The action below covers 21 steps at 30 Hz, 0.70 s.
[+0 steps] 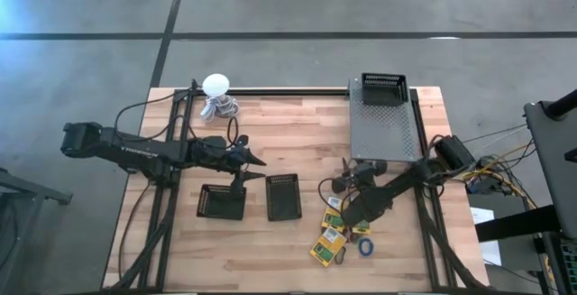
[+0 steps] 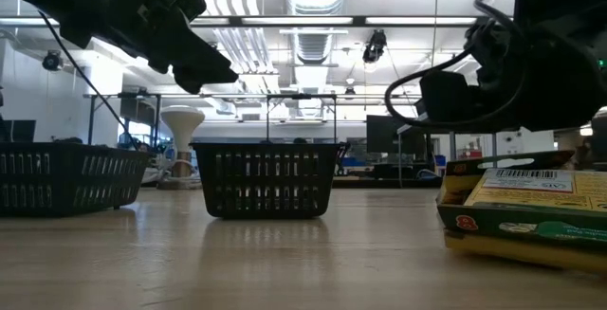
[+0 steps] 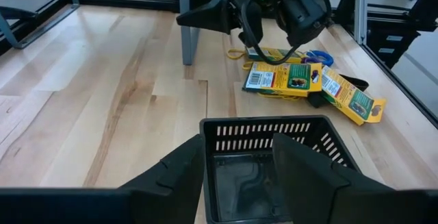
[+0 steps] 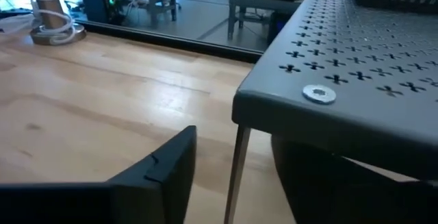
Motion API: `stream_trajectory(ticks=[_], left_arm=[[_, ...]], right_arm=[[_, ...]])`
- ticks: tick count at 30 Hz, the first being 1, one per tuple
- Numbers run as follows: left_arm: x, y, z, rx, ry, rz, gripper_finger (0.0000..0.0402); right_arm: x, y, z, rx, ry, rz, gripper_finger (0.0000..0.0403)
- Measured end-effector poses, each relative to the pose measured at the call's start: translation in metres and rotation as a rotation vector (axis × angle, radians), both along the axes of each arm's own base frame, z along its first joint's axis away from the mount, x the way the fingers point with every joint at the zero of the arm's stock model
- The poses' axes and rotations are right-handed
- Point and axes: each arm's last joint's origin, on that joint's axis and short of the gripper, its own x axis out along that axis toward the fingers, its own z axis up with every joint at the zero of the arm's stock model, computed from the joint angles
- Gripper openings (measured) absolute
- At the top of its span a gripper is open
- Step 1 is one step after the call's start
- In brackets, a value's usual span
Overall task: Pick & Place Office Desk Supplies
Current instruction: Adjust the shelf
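Several yellow-and-green boxes (image 1: 330, 232) lie flat on the wooden table at the near right, with a blue ring (image 1: 365, 245) beside them. In the left wrist view the boxes (image 3: 284, 79), a yellowish rubber band (image 3: 236, 53) and the blue ring (image 3: 319, 57) show beyond a basket. My right gripper (image 1: 344, 185) hovers just above the table at the far side of the boxes, open and holding nothing; in its wrist view (image 4: 233, 155) a grey platform's leg (image 4: 236, 172) stands between its fingers. My left gripper (image 1: 257, 160) hangs open and holding nothing above the black baskets (image 3: 239, 142).
Two black mesh baskets (image 1: 223, 201) (image 1: 283, 196) stand side by side at the table's middle. A grey perforated platform (image 1: 383, 131) at the far right carries another black basket (image 1: 383, 89). A white ball-topped object (image 1: 216, 92) stands at the far edge.
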Motion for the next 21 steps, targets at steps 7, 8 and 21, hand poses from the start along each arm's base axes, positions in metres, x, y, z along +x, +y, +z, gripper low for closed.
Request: stream_trajectory(ticks=[7,8,21], left_arm=[[0.0000,-0.0002,0.0001,-0.002,-0.001,0.000,0.0177],[0.0001,-0.0002,0.0002,-0.002,-0.001,0.000,0.0177],[0.0002,-0.0002,0.0005,-0.002,-0.005,0.000,0.0177]], right_arm=[[0.0000,0.0001,0.0000,-0.001,0.003,0.001,0.0074],[0.0001,0.0001,0.0000,-0.001,0.003,0.001,0.0060],[0.0053,0.0022,0.0015,0.014,-0.014,0.004,0.0025]])
